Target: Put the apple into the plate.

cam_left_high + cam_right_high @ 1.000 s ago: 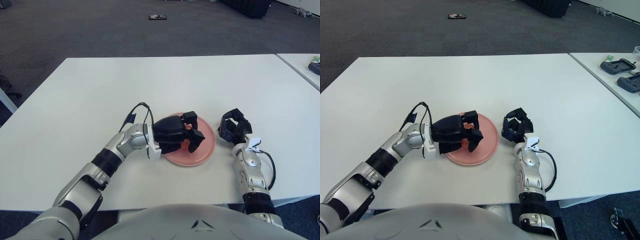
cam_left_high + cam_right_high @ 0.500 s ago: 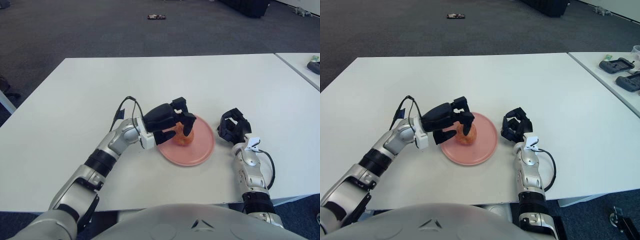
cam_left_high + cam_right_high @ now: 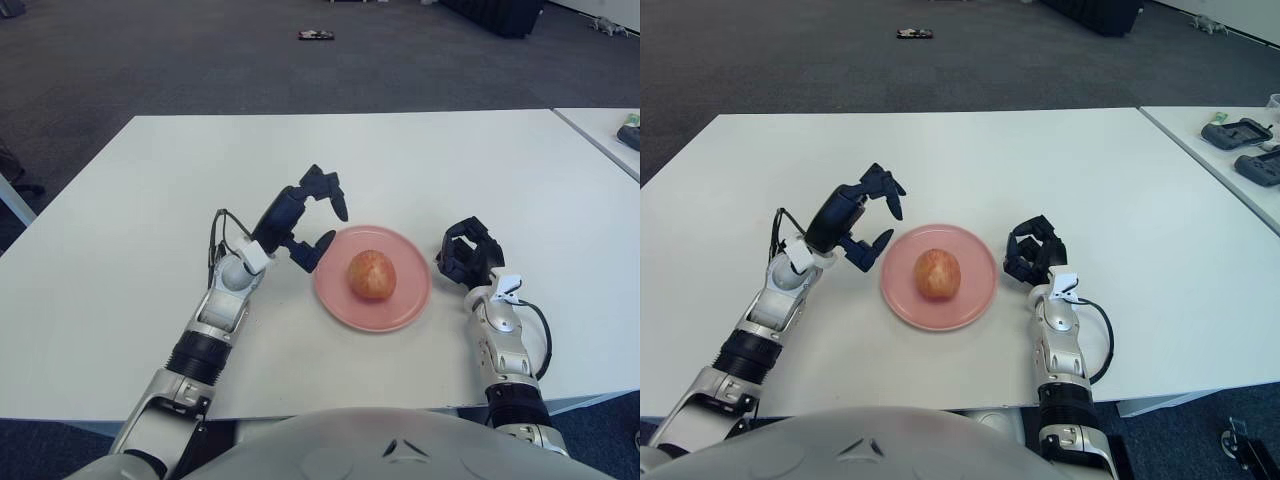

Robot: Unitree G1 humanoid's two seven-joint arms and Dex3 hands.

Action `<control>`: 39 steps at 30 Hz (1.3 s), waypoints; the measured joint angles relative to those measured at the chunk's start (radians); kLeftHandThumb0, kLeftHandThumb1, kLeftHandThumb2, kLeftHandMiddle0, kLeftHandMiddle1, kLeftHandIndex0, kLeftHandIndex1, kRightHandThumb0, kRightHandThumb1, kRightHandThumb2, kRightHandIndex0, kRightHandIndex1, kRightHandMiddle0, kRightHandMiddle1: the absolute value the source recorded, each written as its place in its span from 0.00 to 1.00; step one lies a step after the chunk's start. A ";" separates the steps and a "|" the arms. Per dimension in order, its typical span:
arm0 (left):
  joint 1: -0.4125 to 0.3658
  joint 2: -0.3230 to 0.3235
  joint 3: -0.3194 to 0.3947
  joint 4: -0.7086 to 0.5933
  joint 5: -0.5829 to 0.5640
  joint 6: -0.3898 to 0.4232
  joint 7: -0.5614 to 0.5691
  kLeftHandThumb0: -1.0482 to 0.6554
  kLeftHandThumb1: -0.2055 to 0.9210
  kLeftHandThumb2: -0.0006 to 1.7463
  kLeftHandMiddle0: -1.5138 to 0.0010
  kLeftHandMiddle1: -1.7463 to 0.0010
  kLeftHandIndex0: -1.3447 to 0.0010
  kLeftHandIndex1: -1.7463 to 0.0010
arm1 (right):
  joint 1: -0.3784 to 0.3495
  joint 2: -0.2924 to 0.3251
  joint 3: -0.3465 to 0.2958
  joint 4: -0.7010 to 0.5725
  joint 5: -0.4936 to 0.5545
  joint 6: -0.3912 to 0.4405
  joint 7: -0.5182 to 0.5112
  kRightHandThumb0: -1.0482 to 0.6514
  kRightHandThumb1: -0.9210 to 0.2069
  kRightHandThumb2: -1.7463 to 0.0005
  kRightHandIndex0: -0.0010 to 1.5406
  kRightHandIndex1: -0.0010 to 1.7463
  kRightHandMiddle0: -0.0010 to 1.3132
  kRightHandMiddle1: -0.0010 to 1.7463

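We see one apple (image 3: 372, 275) lying near the middle of one pink plate (image 3: 410, 300) on the white table (image 3: 150, 200); the fruit looks slightly longer than wide, its long axis running roughly away from us toward the far edge, and we cannot make out a stem or which end faces where. Our left hand (image 3: 305, 220) is raised just to the left of the plate, its fingers (image 3: 330, 193) spread apart and holding nothing, apart from both the apple and the plate rim. Our right hand (image 3: 468, 253) shows just to the right of the plate, fingers curled inward around nothing. We count two hands, one apple, one plate. The right eye view shows two dark handheld devices (image 3: 1245, 145) on a neighbouring table (image 3: 1230, 180) at the right edge, where the left eye view catches only a sliver of one at its border. Both views show a small dark object (image 3: 913, 33) on the carpeted floor (image 3: 790, 60) beyond the table.
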 measured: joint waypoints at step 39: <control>0.055 -0.210 0.387 0.391 -0.161 0.129 0.227 0.36 0.66 0.62 0.59 0.01 0.69 0.00 | -0.010 -0.005 -0.004 0.008 0.007 -0.007 0.030 0.36 0.43 0.33 0.46 0.98 0.39 1.00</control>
